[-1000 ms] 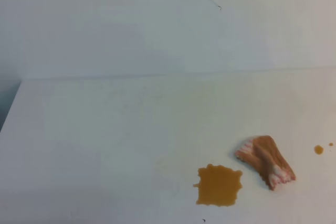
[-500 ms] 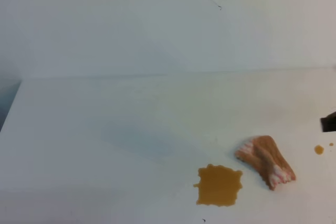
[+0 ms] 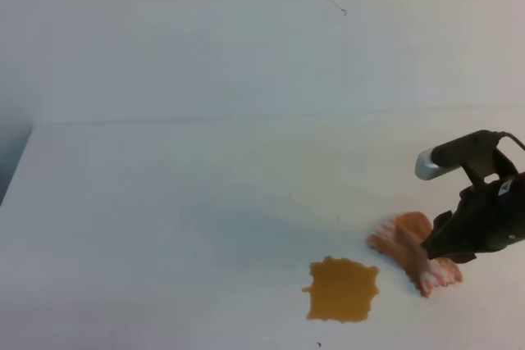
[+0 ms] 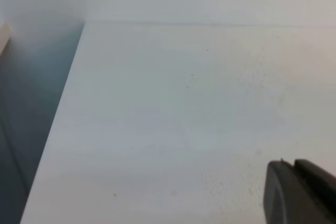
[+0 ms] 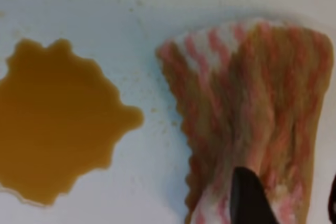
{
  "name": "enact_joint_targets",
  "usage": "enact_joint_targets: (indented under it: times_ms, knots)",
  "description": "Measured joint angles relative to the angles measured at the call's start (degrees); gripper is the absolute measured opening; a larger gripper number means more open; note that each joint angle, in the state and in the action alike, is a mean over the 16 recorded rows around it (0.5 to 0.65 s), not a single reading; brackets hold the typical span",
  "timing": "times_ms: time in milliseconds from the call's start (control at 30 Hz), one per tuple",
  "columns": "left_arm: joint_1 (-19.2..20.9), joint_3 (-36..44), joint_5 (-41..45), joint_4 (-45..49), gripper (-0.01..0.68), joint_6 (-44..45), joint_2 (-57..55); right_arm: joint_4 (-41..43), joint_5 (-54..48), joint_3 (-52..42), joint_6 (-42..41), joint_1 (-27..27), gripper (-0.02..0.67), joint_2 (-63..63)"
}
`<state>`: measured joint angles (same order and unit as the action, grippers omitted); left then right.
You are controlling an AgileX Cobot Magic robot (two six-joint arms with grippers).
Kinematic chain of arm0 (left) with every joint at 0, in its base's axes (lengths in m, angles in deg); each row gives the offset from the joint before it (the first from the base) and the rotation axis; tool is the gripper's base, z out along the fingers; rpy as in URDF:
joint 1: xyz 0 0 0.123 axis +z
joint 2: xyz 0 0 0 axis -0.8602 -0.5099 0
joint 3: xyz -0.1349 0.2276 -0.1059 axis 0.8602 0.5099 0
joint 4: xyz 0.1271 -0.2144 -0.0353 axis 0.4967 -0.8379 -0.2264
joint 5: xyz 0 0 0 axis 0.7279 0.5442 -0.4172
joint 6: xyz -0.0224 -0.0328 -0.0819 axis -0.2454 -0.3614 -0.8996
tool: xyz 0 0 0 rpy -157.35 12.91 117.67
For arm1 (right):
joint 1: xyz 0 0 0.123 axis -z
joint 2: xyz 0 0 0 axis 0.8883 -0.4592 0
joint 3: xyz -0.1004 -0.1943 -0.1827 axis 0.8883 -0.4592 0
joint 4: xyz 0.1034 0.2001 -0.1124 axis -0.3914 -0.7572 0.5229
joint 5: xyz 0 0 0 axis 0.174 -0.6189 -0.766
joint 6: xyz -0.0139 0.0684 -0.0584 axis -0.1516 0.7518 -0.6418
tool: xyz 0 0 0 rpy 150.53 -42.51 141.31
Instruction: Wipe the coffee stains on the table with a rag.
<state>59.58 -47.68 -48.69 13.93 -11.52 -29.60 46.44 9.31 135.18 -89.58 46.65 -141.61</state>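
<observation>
The rag (image 3: 404, 237), bunched orange-brown cloth with pink-and-white stripes, lies on the white table (image 3: 164, 202) just right of the square amber coffee puddle (image 3: 342, 288). My right gripper (image 3: 435, 250) hangs low over the rag's right half and hides it. In the right wrist view the gripper (image 5: 294, 198) is open, with one dark finger (image 5: 252, 198) over the rag (image 5: 252, 103) and the other at the frame's right edge. The puddle (image 5: 52, 124) lies to the left, apart from the cloth. A dark part of my left gripper (image 4: 302, 195) shows over bare table (image 4: 184, 103).
The table's left edge (image 3: 18, 171) drops to a dark gap, which also shows in the left wrist view (image 4: 47, 129). A white wall (image 3: 246, 38) rises behind the table. The small coffee dots on the right are hidden behind my right arm.
My right arm has come in from the right edge and now sits over the rag's right half, covering the small dots. The rag and puddle have not moved.
</observation>
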Motion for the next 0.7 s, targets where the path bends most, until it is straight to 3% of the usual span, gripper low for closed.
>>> enact_joint_targets:
  times_ms: [700]
  knots:
    - [0.00,0.00,0.00,0.00,-0.001,0.00,0.00,-3.68,2.28,4.01,-2.31,-0.52,0.319,-10.28]
